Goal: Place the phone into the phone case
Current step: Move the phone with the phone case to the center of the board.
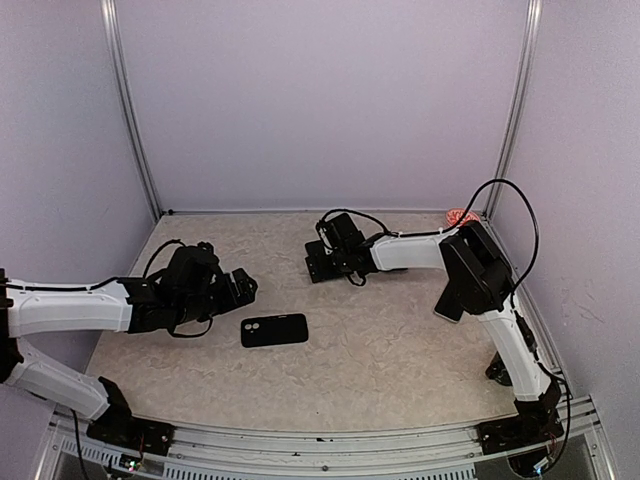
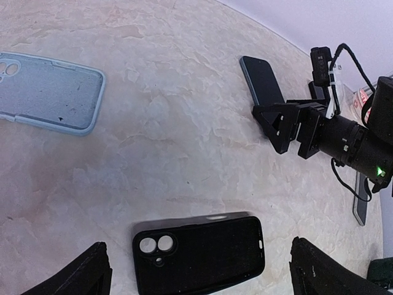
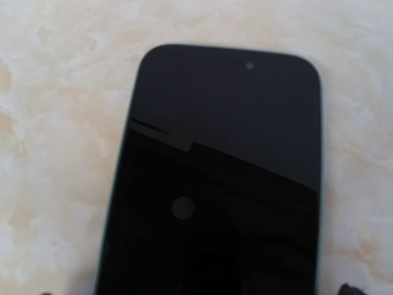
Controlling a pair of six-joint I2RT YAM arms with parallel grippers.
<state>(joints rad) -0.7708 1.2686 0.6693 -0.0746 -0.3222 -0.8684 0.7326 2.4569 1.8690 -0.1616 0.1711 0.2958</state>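
- The phone (image 3: 215, 172) lies flat and screen up toward the far middle of the table (image 1: 400, 350), directly under the right gripper (image 1: 322, 265); in the wrist view its long axis runs straight away from the fingers, so the jaws would likely close across its short width.
- Right fingers stand apart, holding nothing.
- The case (image 1: 274, 329) lies flat near the centre, apart from the phone and just beside the left gripper (image 1: 243, 287); its long axis runs from one left finger to the other; those fingers (image 2: 80, 273) are spread wide and empty.
- The right arm is nearer the phone; the left is nearer the case.
- Phone: glossy dark glass, rounded corners, probably slippery; case: matte black with two round camera holes at one end; table: mottled beige.
- A pale case (image 2: 49, 92) lies further off.
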